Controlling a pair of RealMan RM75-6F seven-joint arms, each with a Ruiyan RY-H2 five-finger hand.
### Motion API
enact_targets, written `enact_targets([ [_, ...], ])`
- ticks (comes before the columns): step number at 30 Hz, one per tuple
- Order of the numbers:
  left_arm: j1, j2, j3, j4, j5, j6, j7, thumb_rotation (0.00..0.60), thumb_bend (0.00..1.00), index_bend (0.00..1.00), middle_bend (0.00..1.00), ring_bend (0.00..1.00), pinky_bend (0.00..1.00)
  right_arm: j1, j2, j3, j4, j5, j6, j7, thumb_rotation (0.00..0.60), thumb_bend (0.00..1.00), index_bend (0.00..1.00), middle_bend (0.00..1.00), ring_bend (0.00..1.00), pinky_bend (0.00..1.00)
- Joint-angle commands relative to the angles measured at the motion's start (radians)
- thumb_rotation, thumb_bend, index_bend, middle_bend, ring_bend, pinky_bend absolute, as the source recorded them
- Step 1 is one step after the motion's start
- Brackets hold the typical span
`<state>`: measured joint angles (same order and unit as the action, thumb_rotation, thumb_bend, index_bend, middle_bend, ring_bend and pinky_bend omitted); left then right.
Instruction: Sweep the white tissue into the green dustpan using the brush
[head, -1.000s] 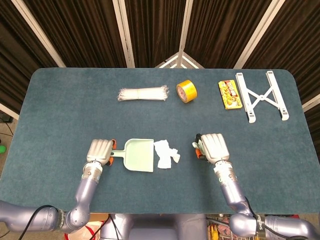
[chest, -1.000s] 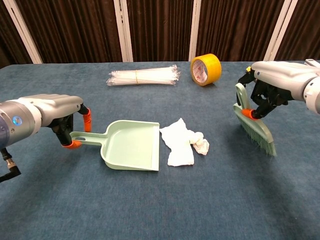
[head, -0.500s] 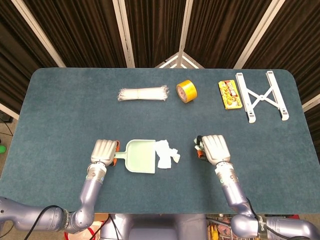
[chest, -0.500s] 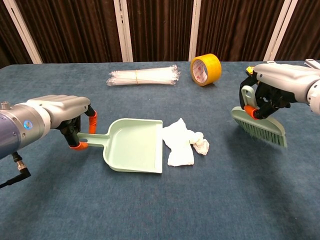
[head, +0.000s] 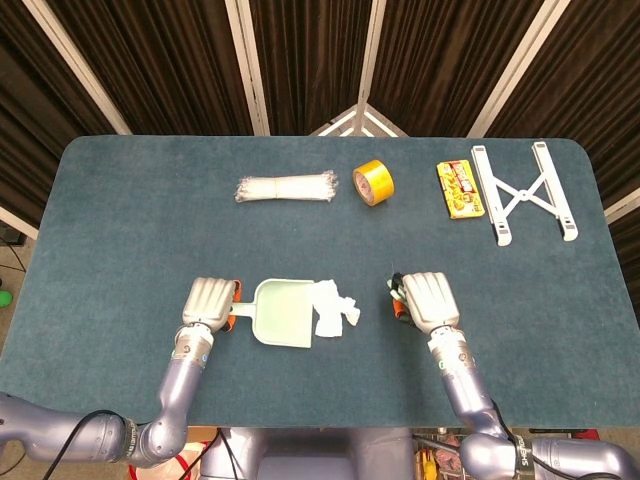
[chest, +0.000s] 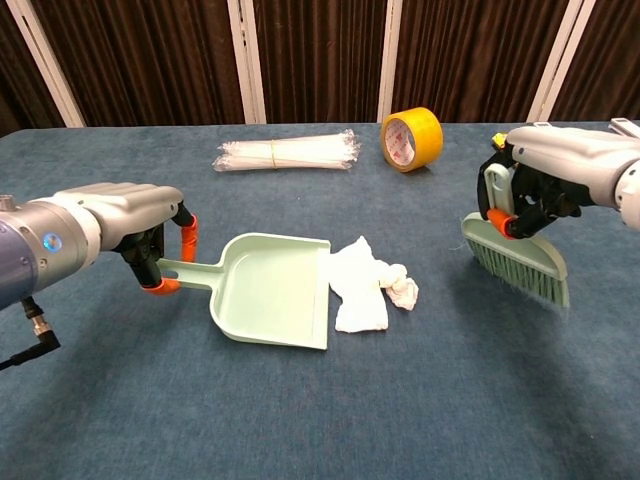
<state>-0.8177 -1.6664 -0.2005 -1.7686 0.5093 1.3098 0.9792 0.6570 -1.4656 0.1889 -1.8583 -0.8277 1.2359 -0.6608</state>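
Clearly white tissue (chest: 365, 287) light, soft, crumpled; likely drags or rolls. Right hand (chest: 545, 172) clamps brush (chest: 515, 255) handle; left hand (chest: 120, 225) grips green dustpan (chest: 270, 292) handle.

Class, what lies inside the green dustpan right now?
The green dustpan shows a bare pan. The white tissue lies at its open edge; whether any overlaps the lip is unclear.
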Motion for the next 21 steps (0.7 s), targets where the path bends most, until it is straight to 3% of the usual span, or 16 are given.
enact_targets([
  [1,0.0,0.004,0.002,-0.002,0.001,0.0,-0.004,0.6,0.55,0.57,1.0,1.0,1.0,0.003,-0.001,0.0,-0.001,-0.001,0.0,-0.003,0.6,1.0,0.79,0.89,0.92,0.82],
  [9,-0.006,0.003,0.0,0.0,0.0,0.004,-0.01,0.6,0.61,0.64,1.0,1.0,1.0,0.009,-0.018,0.009,0.001,-0.026,0.026,-0.004,0.6,1.0,0.79,0.89,0.92,0.82],
  [16,-0.021,-0.024,-0.017,0.022,-0.016,0.031,0.006,0.6,0.7,0.76,1.0,1.0,1.0,0.019,-0.027,0.024,-0.007,0.015,0.043,-0.04,0.6,1.0,0.79,0.89,0.92,0.82],
  [21,-0.031,-0.043,-0.038,0.037,-0.041,0.043,0.01,0.6,0.72,0.78,1.0,1.0,1.0,0.024,-0.035,0.024,0.002,0.026,0.048,-0.051,0.6,1.0,0.79,0.89,0.92,0.83],
])
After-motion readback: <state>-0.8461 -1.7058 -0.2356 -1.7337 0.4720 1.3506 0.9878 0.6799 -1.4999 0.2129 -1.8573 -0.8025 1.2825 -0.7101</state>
